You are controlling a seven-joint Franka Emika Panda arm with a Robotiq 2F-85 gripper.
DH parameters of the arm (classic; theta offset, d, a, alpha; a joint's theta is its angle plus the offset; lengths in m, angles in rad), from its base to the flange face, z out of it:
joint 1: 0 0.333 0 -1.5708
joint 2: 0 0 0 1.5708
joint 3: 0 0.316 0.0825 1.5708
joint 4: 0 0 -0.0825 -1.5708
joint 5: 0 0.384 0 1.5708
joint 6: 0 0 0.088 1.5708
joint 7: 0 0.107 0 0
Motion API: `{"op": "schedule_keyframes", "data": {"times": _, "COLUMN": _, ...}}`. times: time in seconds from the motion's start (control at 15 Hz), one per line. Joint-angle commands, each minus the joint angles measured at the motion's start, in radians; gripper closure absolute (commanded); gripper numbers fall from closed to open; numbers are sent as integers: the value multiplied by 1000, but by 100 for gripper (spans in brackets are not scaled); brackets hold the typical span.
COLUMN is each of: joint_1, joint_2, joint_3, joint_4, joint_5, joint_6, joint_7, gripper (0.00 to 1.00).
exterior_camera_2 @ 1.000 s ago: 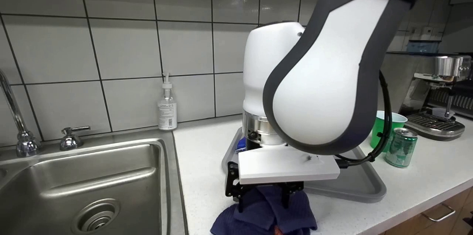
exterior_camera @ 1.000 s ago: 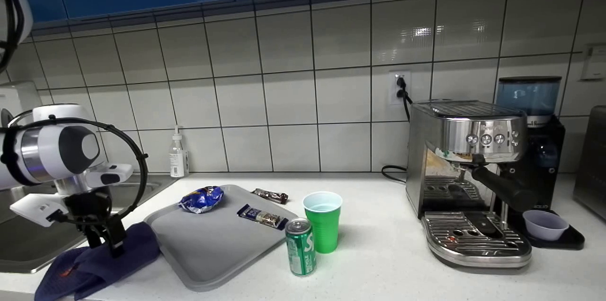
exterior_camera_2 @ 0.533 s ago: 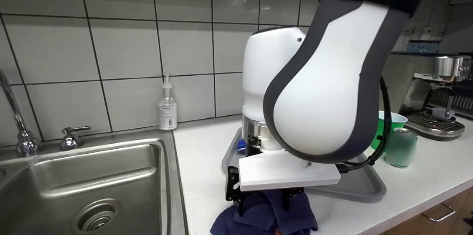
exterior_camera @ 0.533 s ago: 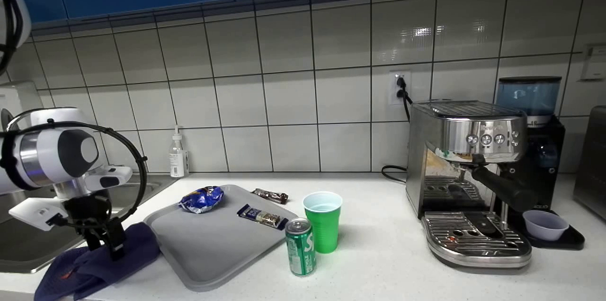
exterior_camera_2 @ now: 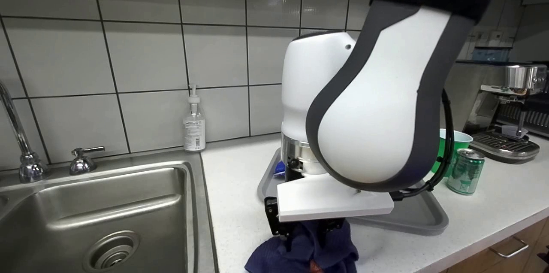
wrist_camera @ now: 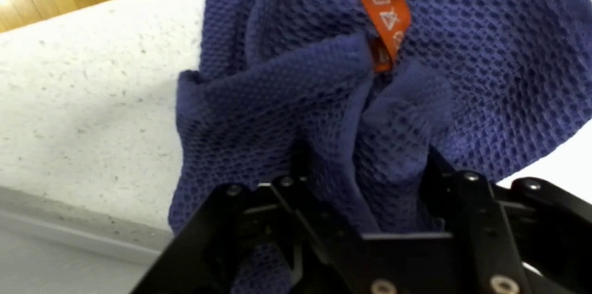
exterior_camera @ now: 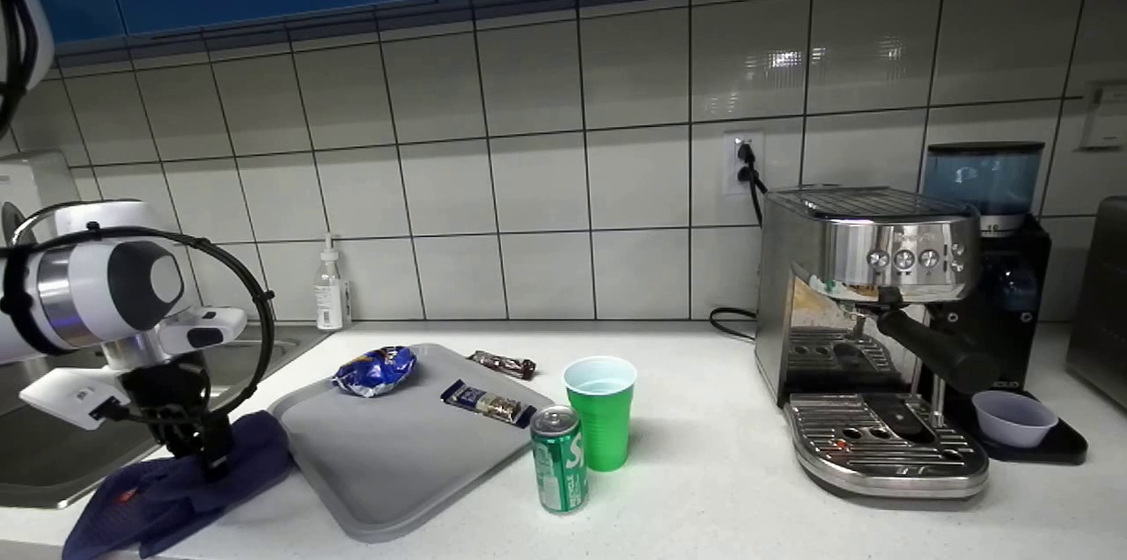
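A: Check your wrist view, operator: the end effector (wrist_camera: 365,169) sits in the lower half, right of centre, down in the dark blue cloth (wrist_camera: 296,100), jaws apart with folds bunched between them.

B: Are you clamped on it, though? I can't tell; the tips are partly buried in it.

A: In an exterior view you have the cloth at the bottom, just right of centre, on the worktop (exterior_camera_2: 233,178), with the sink (exterior_camera_2: 107,187) at lower left.

B: And your wrist view shows its orange label (wrist_camera: 386,12) near the top, just right of the middle.

A: In an exterior view, you see the grey tray (exterior_camera: 396,454) left of centre, carrying a crumpled blue wrapper (exterior_camera: 377,371) and a dark blue snack packet (exterior_camera: 489,403).

B: A green can (exterior_camera: 559,467) stands just in front of a green cup (exterior_camera: 607,410) beside the tray there, below the middle of your frame; the coffee machine (exterior_camera: 867,331) is well apart, at the right.
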Motion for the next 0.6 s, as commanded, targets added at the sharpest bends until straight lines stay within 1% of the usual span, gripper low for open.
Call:
{"op": "schedule_keyframes", "data": {"times": 0.0, "joint_1": 26, "joint_2": 9, "joint_3": -22, "joint_4": 1, "joint_5": -17, "joint_6": 22, "joint_7": 30, "gripper": 72}}
{"op": "schedule_keyframes", "data": {"times": 0.2, "joint_1": 28, "joint_2": 8, "joint_3": -23, "joint_4": -1, "joint_5": -13, "joint_6": 28, "joint_7": 27, "gripper": 95}}
{"op": "schedule_keyframes", "data": {"times": 0.27, "joint_1": 29, "joint_2": 8, "joint_3": -23, "joint_4": -2, "joint_5": -12, "joint_6": 30, "joint_7": 26, "gripper": 98}}
{"op": "schedule_keyframes", "data": {"times": 0.33, "joint_1": 29, "joint_2": 7, "joint_3": -22, "joint_4": -3, "joint_5": -11, "joint_6": 31, "joint_7": 24, "gripper": 95}}
{"op": "schedule_keyframes", "data": {"times": 0.4, "joint_1": 30, "joint_2": 6, "joint_3": -22, "joint_4": -5, "joint_5": -10, "joint_6": 33, "joint_7": 24, "gripper": 97}}
{"op": "schedule_keyframes", "data": {"times": 0.47, "joint_1": 29, "joint_2": 2, "joint_3": -19, "joint_4": -8, "joint_5": -8, "joint_6": 34, "joint_7": 22, "gripper": 95}}
{"op": "schedule_keyframes", "data": {"times": 0.53, "joint_1": 25, "joint_2": -3, "joint_3": -15, "joint_4": -12, "joint_5": -5, "joint_6": 36, "joint_7": 17, "gripper": 95}}
